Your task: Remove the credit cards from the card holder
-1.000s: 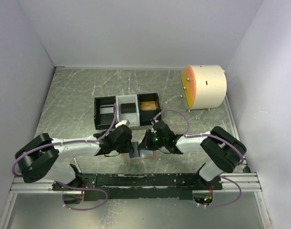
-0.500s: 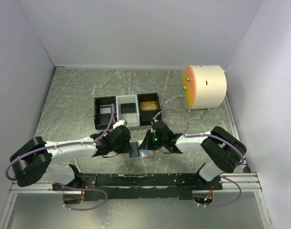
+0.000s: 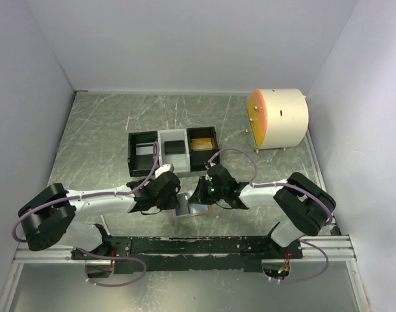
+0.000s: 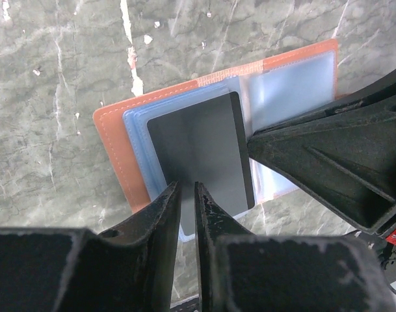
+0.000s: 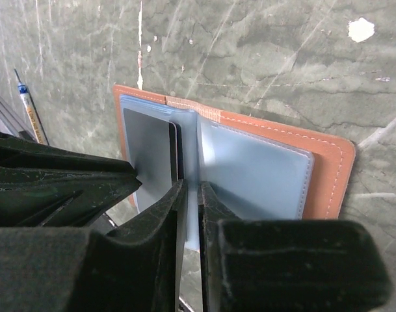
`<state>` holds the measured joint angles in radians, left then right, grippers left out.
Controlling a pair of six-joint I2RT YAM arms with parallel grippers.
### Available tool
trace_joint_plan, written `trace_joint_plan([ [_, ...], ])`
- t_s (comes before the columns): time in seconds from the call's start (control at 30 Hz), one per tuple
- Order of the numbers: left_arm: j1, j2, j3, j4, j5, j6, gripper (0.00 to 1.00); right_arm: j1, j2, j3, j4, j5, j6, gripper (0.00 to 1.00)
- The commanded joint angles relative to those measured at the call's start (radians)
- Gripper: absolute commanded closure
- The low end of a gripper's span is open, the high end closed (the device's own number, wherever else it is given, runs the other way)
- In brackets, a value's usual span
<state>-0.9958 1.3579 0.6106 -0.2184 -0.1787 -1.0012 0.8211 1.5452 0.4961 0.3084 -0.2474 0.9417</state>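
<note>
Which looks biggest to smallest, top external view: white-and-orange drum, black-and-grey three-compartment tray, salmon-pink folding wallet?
1-2: black-and-grey three-compartment tray and white-and-orange drum look alike, left unranked.
3: salmon-pink folding wallet, clearly smallest, though partly covered.

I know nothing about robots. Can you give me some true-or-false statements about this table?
The card holder lies open on the table. True.
The dark grey card lies in the tray. False: it lies on the open card holder.
The tray has three compartments. True.
The round white drum stands left of the tray. False: it stands to the tray's right, in the far corner.
The left fingers stand wide apart. False: only a narrow gap, at the dark grey card's edge.
</note>
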Motion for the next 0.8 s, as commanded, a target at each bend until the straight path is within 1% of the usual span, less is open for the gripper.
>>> trace_joint_plan([
  [0.0, -0.019, 0.015, 0.028, -0.082, -0.049, -0.012, 0.73, 0.003, -0.015, -0.012, 0.011, -0.037, -0.016, 0.85],
  [0.17, -0.022, 0.011, 0.029, -0.093, -0.046, -0.009, 0.74, 0.004, 0.002, 0.0, 0.077, -0.13, -0.018, 0.83],
  [0.33, -0.029, -0.025, 0.04, -0.113, -0.063, -0.017, 0.71, 0.005, -0.014, 0.011, -0.01, -0.042, -0.017, 0.83],
  [0.53, -0.03, -0.076, 0.058, -0.133, -0.076, -0.006, 0.68, 0.004, -0.04, 0.007, -0.032, -0.018, -0.017, 0.83],
  [0.63, -0.03, -0.082, 0.057, -0.134, -0.071, 0.002, 0.68, 0.003, -0.054, -0.007, -0.001, -0.036, -0.011, 0.83],
  [0.77, -0.032, -0.057, 0.047, -0.12, -0.062, 0.003, 0.68, 0.004, -0.034, 0.004, 0.044, -0.102, -0.008, 0.83],
])
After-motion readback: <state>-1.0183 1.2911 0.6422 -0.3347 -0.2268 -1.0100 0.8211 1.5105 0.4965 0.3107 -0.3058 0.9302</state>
